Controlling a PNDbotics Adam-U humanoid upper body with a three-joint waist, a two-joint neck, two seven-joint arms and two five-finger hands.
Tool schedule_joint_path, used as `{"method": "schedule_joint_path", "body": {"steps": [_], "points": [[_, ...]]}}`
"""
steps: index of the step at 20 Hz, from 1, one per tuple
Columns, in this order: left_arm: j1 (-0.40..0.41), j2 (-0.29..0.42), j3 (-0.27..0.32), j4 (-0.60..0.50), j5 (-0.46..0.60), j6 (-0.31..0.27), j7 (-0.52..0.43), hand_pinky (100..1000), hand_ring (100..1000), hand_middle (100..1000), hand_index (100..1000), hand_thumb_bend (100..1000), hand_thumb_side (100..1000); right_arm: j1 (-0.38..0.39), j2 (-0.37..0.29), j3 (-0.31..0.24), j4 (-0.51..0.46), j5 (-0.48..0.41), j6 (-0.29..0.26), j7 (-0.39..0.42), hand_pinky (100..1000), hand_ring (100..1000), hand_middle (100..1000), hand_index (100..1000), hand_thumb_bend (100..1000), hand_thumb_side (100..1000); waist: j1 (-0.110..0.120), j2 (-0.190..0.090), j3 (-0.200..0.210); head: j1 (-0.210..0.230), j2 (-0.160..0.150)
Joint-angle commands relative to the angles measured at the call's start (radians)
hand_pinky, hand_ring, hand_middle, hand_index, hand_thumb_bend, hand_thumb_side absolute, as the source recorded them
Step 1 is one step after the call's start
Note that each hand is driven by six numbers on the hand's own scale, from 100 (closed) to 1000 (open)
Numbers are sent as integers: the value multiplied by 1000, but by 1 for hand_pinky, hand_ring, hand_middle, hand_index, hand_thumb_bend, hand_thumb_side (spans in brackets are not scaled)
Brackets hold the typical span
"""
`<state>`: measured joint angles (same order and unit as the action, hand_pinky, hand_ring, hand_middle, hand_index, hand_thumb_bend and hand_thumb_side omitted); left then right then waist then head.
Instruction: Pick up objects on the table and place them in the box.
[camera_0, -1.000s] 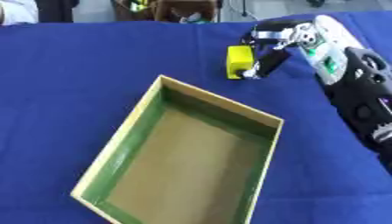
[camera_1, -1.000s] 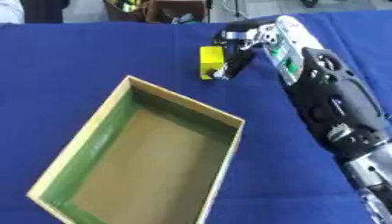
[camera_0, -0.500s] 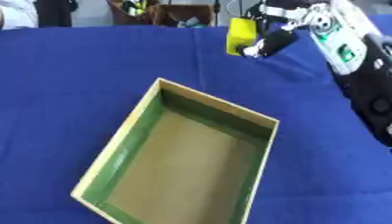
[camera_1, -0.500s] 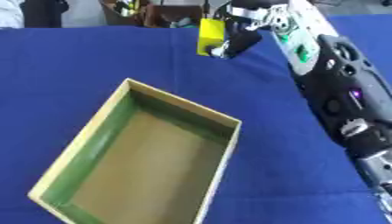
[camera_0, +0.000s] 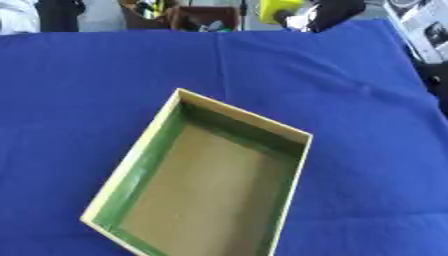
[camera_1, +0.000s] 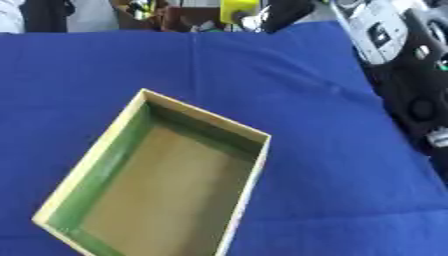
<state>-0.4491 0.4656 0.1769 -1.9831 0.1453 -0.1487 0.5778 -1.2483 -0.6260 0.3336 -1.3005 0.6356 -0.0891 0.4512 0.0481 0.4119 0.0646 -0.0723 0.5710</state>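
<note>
Nearest us lies the open cardboard box with green inner walls (camera_0: 140, 175), empty on the blue tablecloth (camera_0: 367, 150). Beyond it, at the top edge of the view, our right hand (camera_0: 324, 11) holds the small yellow block (camera_0: 278, 7) aloft, dark fingers curled about it, well apart from the box. We judge the carry is under way; next we must bring the block over the box and release it. Our left hand shows nowhere.

yellow object (camera_0: 278, 8) cut off by top edge; right hand (camera_0: 328, 11) blurred and mostly out of frame, grip unreadable. Box (camera_0: 140, 161) near corner cropped at bottom.
</note>
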Motion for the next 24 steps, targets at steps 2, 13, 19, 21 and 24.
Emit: {"method": "schedule_joint_path", "body": {"steps": [2,13,19,21,24], "points": [[-8,32,3,-17,1,2,-2,578,708,720,764,100,1000,-12,-41,38,-115,-46,33,3,654,693,344,446,100,489,2,-35,-3,5,12],[-12,27,3,-17,1,0,-2,579,709,721,764,100,1000,50,-73,87,-686,-117,284,263,631,683,338,407,100,506,-2,-45,-11,11,16],[-10,25,1,-17,2,1,-2,579,709,721,764,100,1000,55,-37,109,-699,-153,309,288,628,680,335,406,100,503,-2,-49,-12,15,19],[-9,25,1,-17,2,1,-3,579,709,721,764,100,1000,61,-30,119,-699,-156,314,298,628,680,335,406,100,501,-1,-50,-11,15,19],[-8,23,1,-17,2,2,-3,578,708,721,764,100,1000,82,-17,135,-700,-151,331,321,625,678,334,406,100,495,-1,-49,-12,14,20]]}}
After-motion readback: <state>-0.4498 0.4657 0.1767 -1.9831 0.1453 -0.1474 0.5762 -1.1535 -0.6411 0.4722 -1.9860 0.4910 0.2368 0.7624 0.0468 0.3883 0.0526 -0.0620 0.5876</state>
